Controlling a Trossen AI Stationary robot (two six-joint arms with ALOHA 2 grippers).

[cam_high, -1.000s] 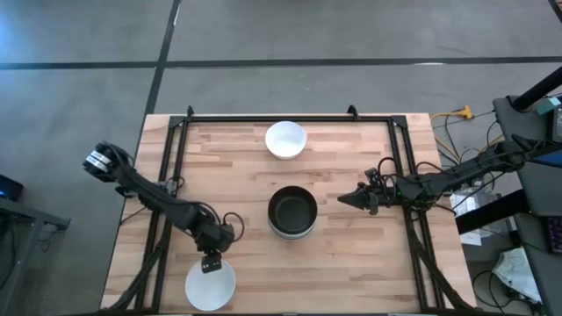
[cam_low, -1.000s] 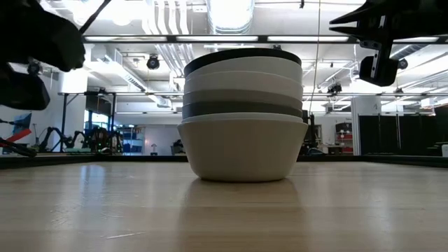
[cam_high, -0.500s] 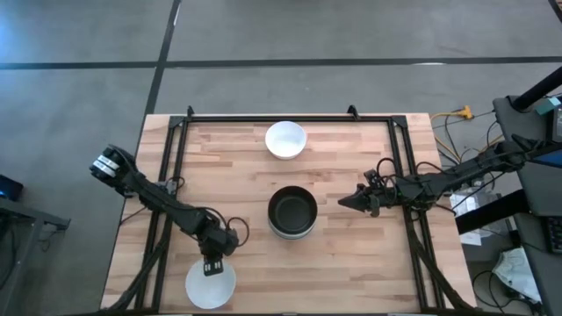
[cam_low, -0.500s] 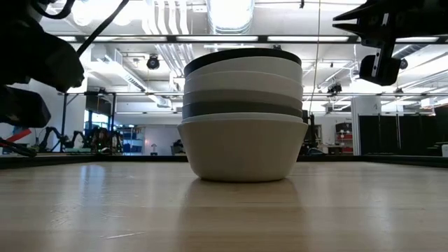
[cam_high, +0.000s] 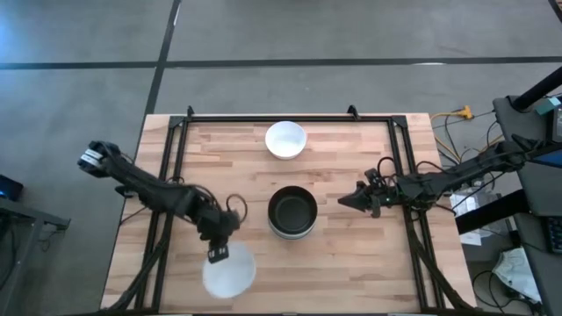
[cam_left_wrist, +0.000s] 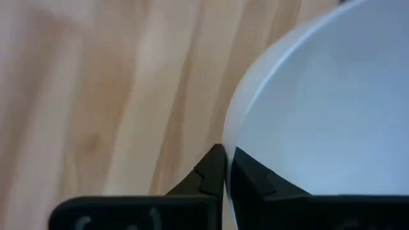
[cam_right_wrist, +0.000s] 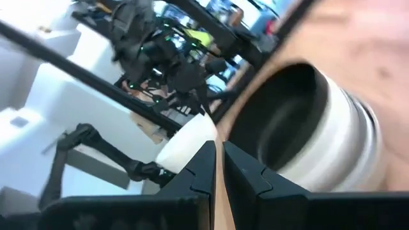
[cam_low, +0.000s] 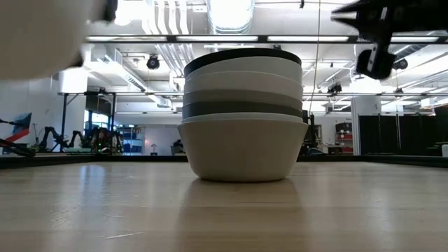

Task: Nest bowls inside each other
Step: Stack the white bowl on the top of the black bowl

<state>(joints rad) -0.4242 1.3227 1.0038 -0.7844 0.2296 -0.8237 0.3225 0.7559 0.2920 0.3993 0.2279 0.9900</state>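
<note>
**A:** What sits nearest the desk's (cam_high: 351, 254) front edge?

**B:** A white bowl (cam_high: 230, 274), near the front edge and left of the middle. The left gripper (cam_high: 218, 254) has its fingers (cam_left_wrist: 211, 176) clenched on that bowl's rim, one finger outside the wall and one inside. The bowl's inside is bare white. In the low view it fills the upper left corner, clear of the desk top.

**A:** And at the middle of the desk?

**B:** The nested stack (cam_high: 292, 212). From the side it shows a pale bowl at the bottom, then a dark grey rim, then pale and white bowls, with a black bowl (cam_low: 241, 56) on top. From above, only the black inside shows, with a pale rim around it.

**A:** Where is the right arm?

**B:** The right gripper (cam_high: 344, 200) hangs just to the right of the stack, apart from it, towards the desk's right edge. Its fingers (cam_right_wrist: 204, 166) are pressed together on nothing.

**A:** Anything farther back?

**B:** One more white bowl, the far bowl (cam_high: 285, 140), stands alone near the back edge, well apart from the stack, with nothing in it.
</note>
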